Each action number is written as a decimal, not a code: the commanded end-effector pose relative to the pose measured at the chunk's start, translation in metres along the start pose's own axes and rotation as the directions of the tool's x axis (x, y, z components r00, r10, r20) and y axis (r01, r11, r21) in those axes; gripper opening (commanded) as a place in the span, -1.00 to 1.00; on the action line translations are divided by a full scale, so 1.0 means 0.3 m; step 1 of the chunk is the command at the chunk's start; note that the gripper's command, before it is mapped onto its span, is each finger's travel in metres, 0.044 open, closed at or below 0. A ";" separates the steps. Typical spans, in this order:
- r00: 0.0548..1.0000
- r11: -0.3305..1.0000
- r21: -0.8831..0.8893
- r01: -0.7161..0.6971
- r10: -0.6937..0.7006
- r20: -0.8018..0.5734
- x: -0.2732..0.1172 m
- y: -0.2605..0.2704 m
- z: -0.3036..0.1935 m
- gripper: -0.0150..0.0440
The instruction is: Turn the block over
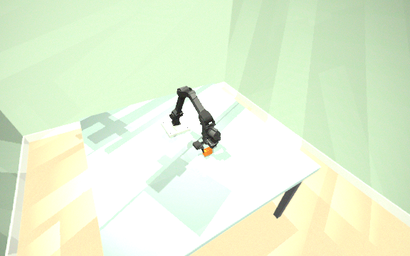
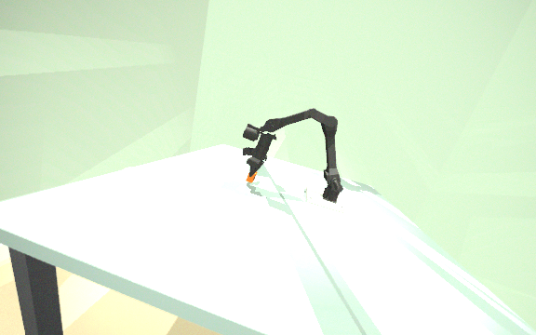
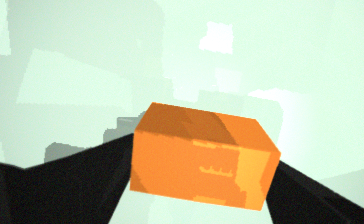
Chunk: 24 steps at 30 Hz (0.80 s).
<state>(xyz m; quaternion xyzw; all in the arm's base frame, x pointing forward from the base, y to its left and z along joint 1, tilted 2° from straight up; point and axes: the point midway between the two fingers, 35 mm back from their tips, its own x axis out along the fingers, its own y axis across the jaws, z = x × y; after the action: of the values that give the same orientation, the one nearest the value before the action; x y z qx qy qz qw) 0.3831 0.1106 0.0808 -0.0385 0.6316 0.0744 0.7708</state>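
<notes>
Gripper (image 3: pixel 203 165) is clamped on the orange block (image 3: pixel 203 157), one dark finger (image 3: pixel 83 175) pressed on each side. Block sits tilted in the wrist view, with a faint lighter marking on the face toward the camera, too blurry to read. From the exterior view it's at the tip of the gripper (image 2: pixel 252 173), right at the table (image 2: pixel 156 223); can't tell if it touches. Arm base stands on a white plate (image 1: pixel 175 129), well apart.
</notes>
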 end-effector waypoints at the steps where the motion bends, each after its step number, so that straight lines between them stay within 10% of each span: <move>1: 0.998 1.000 0.003 0.004 -0.004 0.055 -0.004 -0.002 -0.001 -0.49; 24: 0.929 1.000 0.007 0.001 -0.004 0.371 0.006 -0.003 -0.027 -0.49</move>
<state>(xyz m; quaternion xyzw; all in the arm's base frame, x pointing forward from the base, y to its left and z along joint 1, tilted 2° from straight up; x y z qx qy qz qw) 0.3781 0.1100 0.0745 -0.0253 0.4934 0.0791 0.8658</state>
